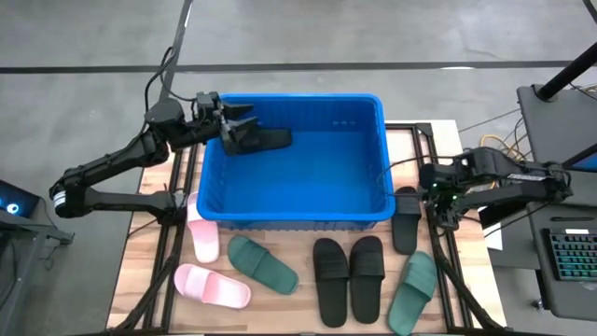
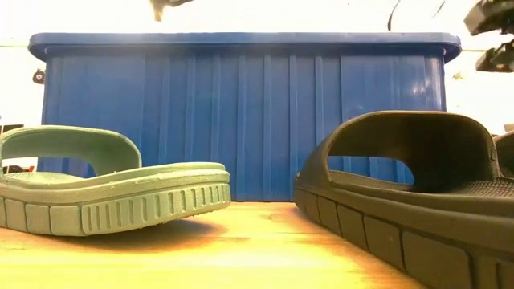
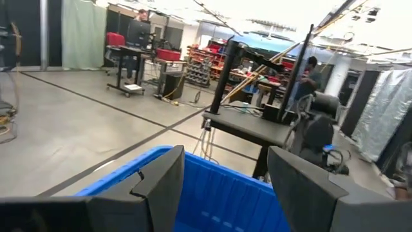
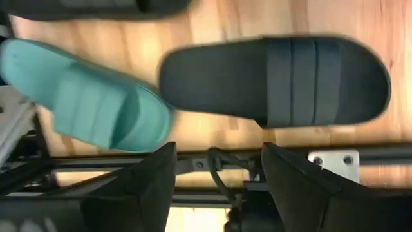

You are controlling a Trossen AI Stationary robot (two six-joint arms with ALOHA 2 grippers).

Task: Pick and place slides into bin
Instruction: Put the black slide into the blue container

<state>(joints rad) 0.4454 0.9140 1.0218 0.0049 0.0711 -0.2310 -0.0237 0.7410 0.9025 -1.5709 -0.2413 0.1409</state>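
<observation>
No text, label, brand, number or sign can be read on anything in these views; distant room signage is too blurred to read.

The blue bin (image 1: 297,217) partly hides one pink slide (image 1: 201,233) behind its wall.

Two dark jointed arms (image 1: 112,168) trailing black cables.

Even, soft overhead light fills the high view, with faint shadows under the slides (image 1: 264,265). In the low view the background behind the bin (image 2: 241,112) is blown out white. The right wrist view is motion-blurred.
</observation>
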